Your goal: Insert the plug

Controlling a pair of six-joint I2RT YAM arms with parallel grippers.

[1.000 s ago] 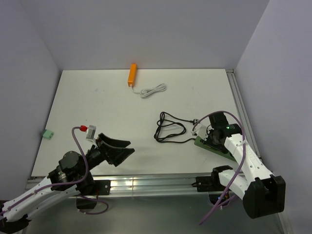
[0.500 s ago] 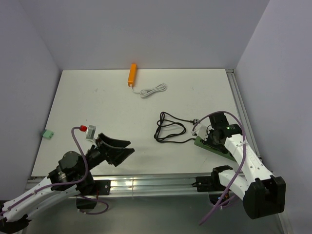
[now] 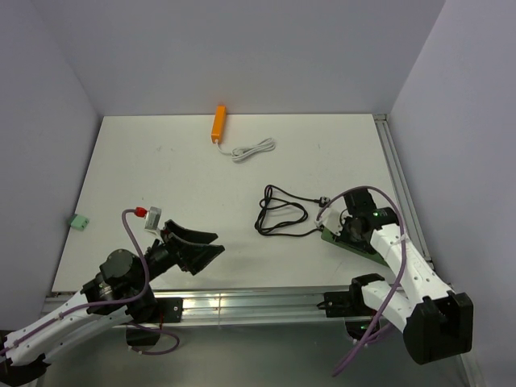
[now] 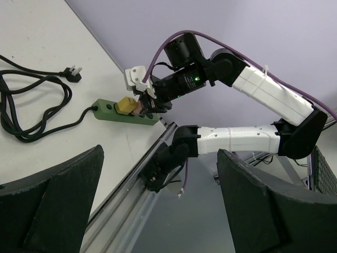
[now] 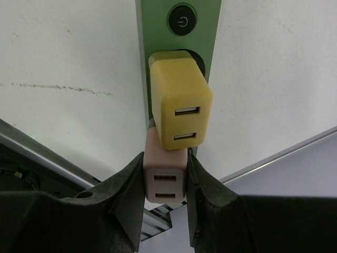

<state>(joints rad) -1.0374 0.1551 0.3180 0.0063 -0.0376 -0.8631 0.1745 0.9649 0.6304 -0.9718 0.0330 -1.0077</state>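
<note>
On the white table (image 3: pixel 161 177), the right gripper (image 5: pixel 164 161) pinches the little pink plug (image 5: pixel 164 184), likely light, hard and slippy, by its flat sides at the green power strip (image 5: pixel 209 37); the left gripper (image 4: pixel 159 158) gapes empty.

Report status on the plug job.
Left gripper open, away from the strip. Right gripper shut on pink plug, at green power strip right beside yellow plug. Seating unconfirmed.

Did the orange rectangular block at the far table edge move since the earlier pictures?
No. The orange rectangular block still lies at the table's far edge, same spot, by the coiled white cable.
</note>
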